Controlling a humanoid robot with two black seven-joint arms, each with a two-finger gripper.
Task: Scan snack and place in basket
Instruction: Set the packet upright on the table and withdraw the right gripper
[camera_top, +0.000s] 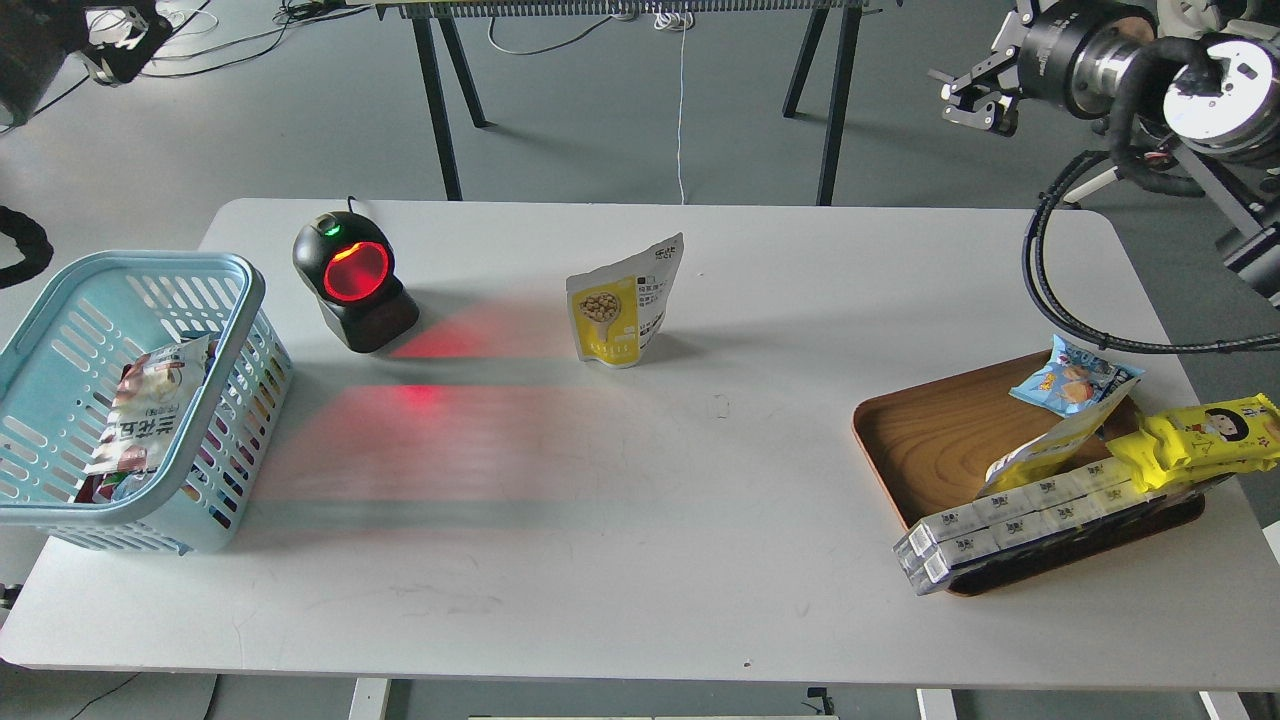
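The snack (622, 305) stands ungrasped on the surface (640, 520) beside the scanner (352, 282); right hand (975, 100) raised, grip indiscernible, left unseen; next move: grasp pouch, then basket (60, 300).

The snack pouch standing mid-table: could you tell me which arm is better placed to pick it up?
Probably right, though neither is close. The snack stands beside the scanner, with the basket at the table's left. The left gripper and right gripper both hang beyond the far edge.
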